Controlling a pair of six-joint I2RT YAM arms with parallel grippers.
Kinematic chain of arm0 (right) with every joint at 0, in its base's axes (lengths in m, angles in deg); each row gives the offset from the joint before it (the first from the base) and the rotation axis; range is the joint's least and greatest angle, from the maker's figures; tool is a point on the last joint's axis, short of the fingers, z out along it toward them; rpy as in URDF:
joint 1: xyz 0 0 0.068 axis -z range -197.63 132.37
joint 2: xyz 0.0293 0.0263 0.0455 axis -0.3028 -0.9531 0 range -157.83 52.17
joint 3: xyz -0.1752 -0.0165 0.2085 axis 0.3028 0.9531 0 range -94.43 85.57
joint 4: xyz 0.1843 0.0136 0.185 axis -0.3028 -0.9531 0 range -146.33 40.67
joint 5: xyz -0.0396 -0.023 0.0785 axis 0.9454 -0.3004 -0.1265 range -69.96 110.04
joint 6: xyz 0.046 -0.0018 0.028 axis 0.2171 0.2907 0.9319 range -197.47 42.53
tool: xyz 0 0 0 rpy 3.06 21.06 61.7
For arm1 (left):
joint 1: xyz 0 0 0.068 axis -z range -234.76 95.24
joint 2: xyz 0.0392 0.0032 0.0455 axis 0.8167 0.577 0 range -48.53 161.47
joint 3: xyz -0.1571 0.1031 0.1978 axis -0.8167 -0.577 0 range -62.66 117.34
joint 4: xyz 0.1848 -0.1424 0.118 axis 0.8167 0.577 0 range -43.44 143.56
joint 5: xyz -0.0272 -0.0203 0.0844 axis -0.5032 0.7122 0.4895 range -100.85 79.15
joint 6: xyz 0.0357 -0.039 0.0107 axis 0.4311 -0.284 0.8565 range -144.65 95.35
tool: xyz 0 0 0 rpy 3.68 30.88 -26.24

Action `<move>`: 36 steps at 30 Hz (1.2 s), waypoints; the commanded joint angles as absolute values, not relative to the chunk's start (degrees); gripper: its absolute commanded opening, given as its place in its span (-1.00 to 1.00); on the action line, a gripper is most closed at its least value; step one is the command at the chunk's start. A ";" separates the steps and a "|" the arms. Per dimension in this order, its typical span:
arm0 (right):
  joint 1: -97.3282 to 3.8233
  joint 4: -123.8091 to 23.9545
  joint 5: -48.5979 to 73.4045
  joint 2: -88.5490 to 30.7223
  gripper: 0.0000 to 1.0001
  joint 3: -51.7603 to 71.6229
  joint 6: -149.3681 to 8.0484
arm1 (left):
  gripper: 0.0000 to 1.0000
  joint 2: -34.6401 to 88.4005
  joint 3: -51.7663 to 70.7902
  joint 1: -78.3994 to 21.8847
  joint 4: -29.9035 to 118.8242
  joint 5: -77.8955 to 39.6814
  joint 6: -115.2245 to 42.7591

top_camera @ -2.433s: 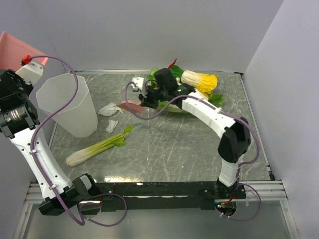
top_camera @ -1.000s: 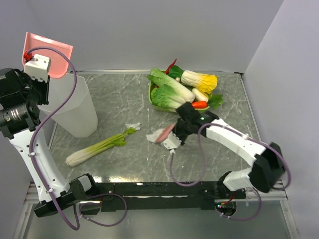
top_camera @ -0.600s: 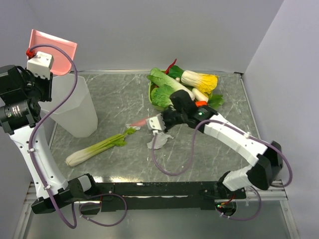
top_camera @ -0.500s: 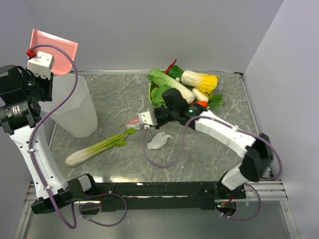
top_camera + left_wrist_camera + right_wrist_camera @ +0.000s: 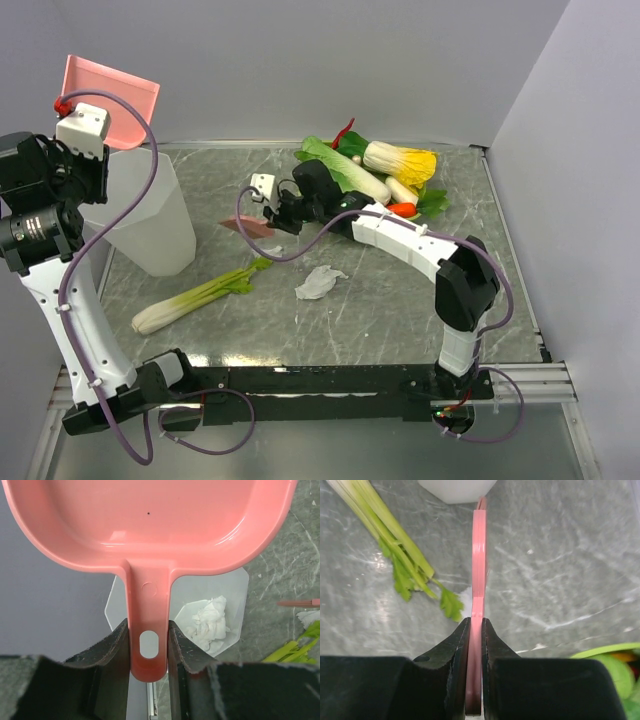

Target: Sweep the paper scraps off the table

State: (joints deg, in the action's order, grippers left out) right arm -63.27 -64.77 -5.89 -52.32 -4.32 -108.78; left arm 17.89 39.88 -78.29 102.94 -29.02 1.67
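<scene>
My left gripper [image 5: 88,138] is shut on the handle [image 5: 148,645] of the pink dustpan [image 5: 112,98], held high over the translucent white bin [image 5: 148,215]. Crumpled paper [image 5: 210,622] lies inside the bin. My right gripper [image 5: 264,220] is shut on a thin pink sweeper [image 5: 478,575], low over the marble table [image 5: 400,300], near the bin. One paper scrap [image 5: 320,283] lies mid-table. A small scrap [image 5: 272,250] lies by the sweeper and shows under it in the right wrist view [image 5: 465,598].
A bunch of celery [image 5: 195,297] lies on the front left of the table, its leaves close to the sweeper [image 5: 400,550]. A green basket of vegetables [image 5: 365,175] stands at the back behind the right arm. Walls close in on three sides.
My right arm has swung the pink sweeper from the middle front back and left towards the bin, leaving one scrap mid-table. My left arm has moved the dustpan to the right.
</scene>
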 commanded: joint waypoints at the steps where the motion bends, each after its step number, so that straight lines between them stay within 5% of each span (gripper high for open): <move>1: -62.72 -64.02 -2.21 -48.39 -1.00 -0.23 -99.54 | -0.98 16.25 39.30 -77.96 97.99 -28.34 1.19; 10: -61.05 -66.90 3.43 -36.88 -1.00 14.27 -99.62 | -0.98 18.62 39.56 -75.06 96.66 -31.06 -1.63; 16: -59.11 -80.41 2.82 -17.82 -1.00 29.63 -106.38 | -0.98 19.50 40.61 -70.76 97.28 -30.44 1.18; 26: -58.14 -90.82 -0.78 8.38 -1.00 36.61 -111.14 | -0.98 21.17 38.68 -53.39 101.66 -29.04 8.30; 36: -58.14 -84.69 -4.39 0.67 -1.00 35.55 -102.36 | -0.98 25.57 33.34 -40.79 122.14 -25.00 19.63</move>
State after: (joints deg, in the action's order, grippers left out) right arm -58.22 -90.96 -3.33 3.52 36.70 -108.11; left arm 26.06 36.69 -42.59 112.34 -27.31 13.72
